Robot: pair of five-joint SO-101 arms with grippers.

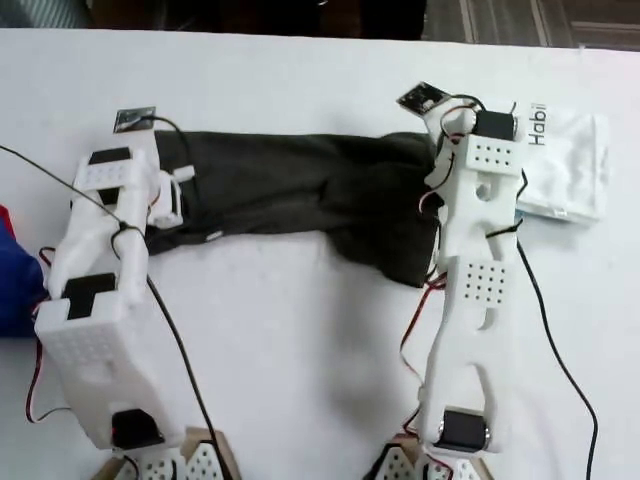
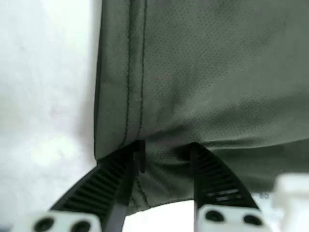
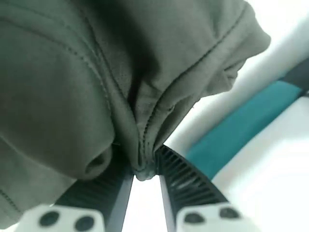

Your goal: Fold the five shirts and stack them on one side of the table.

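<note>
So the dark olive shirt (image 1: 300,190) was lying stretched out in a long band across the far half of the bench (image 1: 300,340), running roughly 9 to 3 o'clock in the high view. Its 3 o'clock end sagged down into a bunched lump toward 5 o'clock.

The left gripper (image 1: 175,195) was at the 9 o'clock end of the shirt. From the left wrist view, that gripper (image 2: 164,152) had its jaws moderately apart with a puckered bit of the fabric (image 2: 203,72) caught between them, right next to the double-stitched hem. Bare bench sat just past that edge.

The right gripper (image 1: 440,150) was on the 3 o'clock end. In its own wrist view the gripper (image 3: 144,166) was pinched down narrow on a gathered ridge of the cloth (image 3: 63,72), with the seam folds crowding into the jaws.

Just beside that end, further out toward 3 o'clock, sat a white folded shirt (image 1: 565,165), flat on the bench. A teal band (image 3: 236,121) showed along its near edge, close to the right gripper but not touching the olive one as far as I could tell.

Way over at the 9 o'clock edge of the bench, well apart from everything, was a blue and red cloth (image 1: 15,270), cut off by the frame.
</note>
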